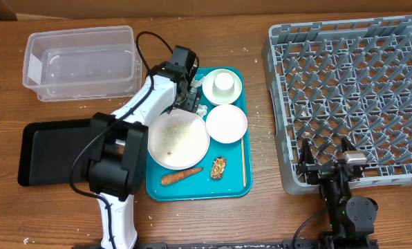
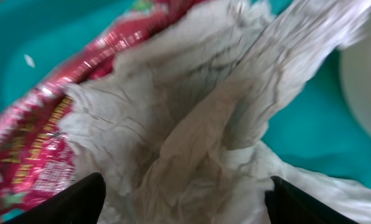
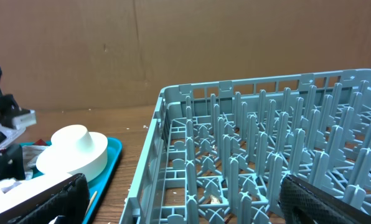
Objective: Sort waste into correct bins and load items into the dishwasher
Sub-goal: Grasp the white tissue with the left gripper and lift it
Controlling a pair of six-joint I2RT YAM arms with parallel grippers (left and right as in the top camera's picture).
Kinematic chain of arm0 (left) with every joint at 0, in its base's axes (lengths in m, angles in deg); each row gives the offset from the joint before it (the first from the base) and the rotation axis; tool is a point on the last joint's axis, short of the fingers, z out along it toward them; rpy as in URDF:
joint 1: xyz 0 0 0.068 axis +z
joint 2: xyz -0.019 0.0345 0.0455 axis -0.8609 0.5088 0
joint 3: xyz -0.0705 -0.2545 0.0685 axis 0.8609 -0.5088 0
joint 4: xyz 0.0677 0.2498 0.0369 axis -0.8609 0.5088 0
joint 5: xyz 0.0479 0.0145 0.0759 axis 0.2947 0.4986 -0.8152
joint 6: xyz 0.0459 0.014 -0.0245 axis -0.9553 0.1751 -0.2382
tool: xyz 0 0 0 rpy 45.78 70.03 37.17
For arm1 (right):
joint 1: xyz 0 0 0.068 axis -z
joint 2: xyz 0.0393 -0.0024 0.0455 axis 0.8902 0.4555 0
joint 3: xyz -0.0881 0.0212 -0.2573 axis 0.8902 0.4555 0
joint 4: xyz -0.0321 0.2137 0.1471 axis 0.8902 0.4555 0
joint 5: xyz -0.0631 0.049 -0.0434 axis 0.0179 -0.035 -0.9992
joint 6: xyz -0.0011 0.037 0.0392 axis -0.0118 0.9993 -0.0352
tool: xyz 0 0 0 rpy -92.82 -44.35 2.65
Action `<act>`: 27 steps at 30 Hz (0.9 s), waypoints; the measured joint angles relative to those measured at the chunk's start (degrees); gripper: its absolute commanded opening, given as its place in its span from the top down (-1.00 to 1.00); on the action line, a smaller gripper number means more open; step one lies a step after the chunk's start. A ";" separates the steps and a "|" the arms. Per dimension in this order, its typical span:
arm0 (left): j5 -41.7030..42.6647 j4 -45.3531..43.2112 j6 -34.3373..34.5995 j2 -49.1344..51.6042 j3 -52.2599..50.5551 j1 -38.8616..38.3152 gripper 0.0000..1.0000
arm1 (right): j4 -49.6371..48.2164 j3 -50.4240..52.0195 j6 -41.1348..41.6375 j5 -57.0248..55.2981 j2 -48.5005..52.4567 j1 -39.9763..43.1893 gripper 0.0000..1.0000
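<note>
Napkin [image 2: 192, 124], beside wrapper [image 2: 30, 143], lies inside the spread left hand [image 2: 185, 202]

You'll see a teal serving tray [image 1: 199, 189] mid-scene on the brown wooden surface [image 1: 261, 221], with a cardboard wall [image 3: 173, 50] at the far side.

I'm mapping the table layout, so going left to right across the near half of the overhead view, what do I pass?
Black tray → carrot piece → brown food lump → chopsticks → dish rack.

Overhead straight down; left wrist tight on napkin [image 2: 192, 124]; right wrist low, facing rack [image 3: 260, 83]
</note>
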 measured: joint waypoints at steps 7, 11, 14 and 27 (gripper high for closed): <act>0.07 0.13 0.81 0.20 0.00 0.00 0.02 | 0.02 0.00 -0.02 0.00 0.00 0.00 -1.00; 0.22 1.90 1.38 0.20 0.39 0.00 0.47 | 0.00 0.00 0.00 0.00 0.00 0.00 -1.00; 0.24 3.78 1.70 0.20 1.55 0.00 0.72 | 0.00 0.00 0.00 0.00 0.00 0.00 -1.00; 3.67 17.42 3.04 0.20 14.10 0.00 0.92 | 0.00 0.00 -0.02 0.00 0.00 0.00 -1.00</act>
